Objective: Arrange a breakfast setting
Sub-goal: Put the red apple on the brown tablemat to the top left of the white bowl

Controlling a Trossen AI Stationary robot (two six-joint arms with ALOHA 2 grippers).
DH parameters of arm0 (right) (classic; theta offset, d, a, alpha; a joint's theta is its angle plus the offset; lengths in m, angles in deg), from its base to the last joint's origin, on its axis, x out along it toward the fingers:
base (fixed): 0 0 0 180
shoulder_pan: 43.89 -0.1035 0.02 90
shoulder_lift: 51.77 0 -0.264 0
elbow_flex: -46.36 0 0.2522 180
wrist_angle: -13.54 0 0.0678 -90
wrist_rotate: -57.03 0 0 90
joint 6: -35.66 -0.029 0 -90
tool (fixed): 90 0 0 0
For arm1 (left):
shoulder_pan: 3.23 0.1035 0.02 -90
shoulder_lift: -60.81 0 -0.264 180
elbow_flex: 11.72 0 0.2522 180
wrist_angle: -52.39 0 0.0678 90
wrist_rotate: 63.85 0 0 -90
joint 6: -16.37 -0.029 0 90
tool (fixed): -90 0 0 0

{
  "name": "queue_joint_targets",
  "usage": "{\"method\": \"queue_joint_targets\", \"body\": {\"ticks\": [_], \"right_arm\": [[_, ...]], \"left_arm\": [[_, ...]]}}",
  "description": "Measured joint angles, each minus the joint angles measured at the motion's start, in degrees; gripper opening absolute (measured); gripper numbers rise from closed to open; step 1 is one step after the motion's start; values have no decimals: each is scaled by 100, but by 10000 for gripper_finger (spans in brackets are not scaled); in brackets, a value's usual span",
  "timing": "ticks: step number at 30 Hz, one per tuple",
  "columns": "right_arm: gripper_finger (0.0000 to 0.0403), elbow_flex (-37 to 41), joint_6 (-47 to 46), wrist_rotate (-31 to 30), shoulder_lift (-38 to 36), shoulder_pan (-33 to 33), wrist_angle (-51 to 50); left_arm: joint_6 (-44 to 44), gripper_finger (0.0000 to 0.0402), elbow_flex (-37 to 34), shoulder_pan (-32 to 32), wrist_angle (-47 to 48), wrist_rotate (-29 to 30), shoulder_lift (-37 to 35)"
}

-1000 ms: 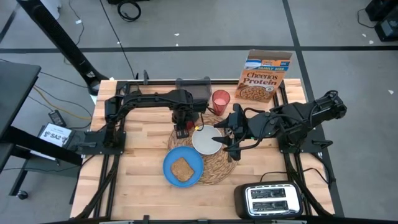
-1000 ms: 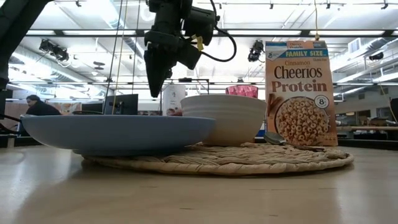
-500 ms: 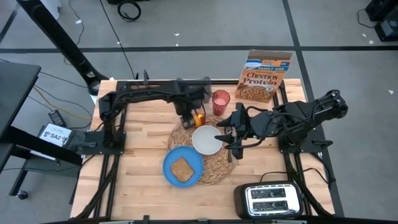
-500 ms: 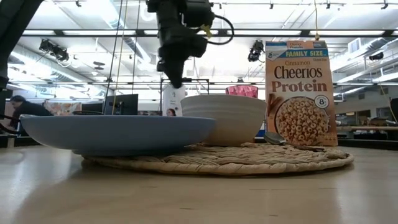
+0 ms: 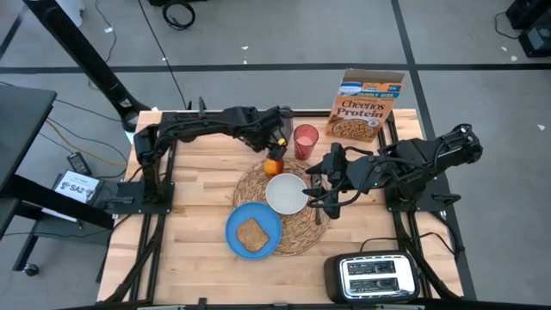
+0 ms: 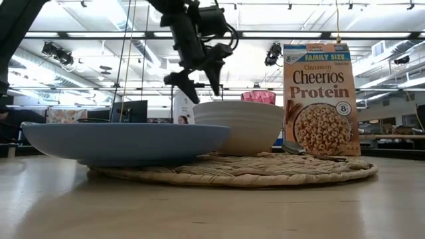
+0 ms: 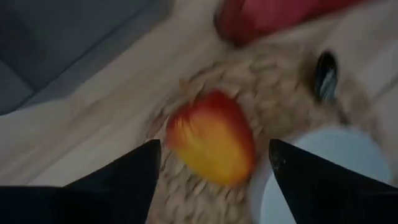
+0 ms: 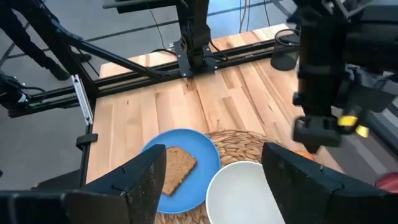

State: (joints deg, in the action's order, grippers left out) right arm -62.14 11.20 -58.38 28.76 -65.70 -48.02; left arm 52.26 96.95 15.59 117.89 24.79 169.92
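Observation:
A red and yellow apple lies on the far edge of the round woven placemat. My left gripper stands open just above it; in the left wrist view its fingers flank the apple without touching. The white bowl sits in the placemat's middle. A blue plate with a toast slice lies on the mat's near left. The red cup and the Cheerios box stand at the far side. My right gripper hangs open beside the bowl's right rim.
A toaster stands at the table's near right corner. A dark grey tray lies at the far edge, under the left arm. Bare wood shows left of the placemat.
My left gripper has moved empty from over the placemat's left part toward the far edge and opened wider. The apple still rests on the mat.

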Motion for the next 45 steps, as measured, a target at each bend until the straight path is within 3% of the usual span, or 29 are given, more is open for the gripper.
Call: {"method": "queue_joint_targets", "body": {"ticks": [9,16,30,45], "right_arm": [[275,0,-52,341,-2,203,19],[275,0,44,412,-2,236,72],[275,0,531,752,-150,788,-193],[275,0,908,757,-267,1000,-391]], "left_arm": [[734,296,-441,280,-1126,-31,168],[881,290,-448,305,-1336,-302,487],[1128,283,-449,363,-1475,-137,1000],[1194,141,-450,308,-1437,-151,1201]]}}
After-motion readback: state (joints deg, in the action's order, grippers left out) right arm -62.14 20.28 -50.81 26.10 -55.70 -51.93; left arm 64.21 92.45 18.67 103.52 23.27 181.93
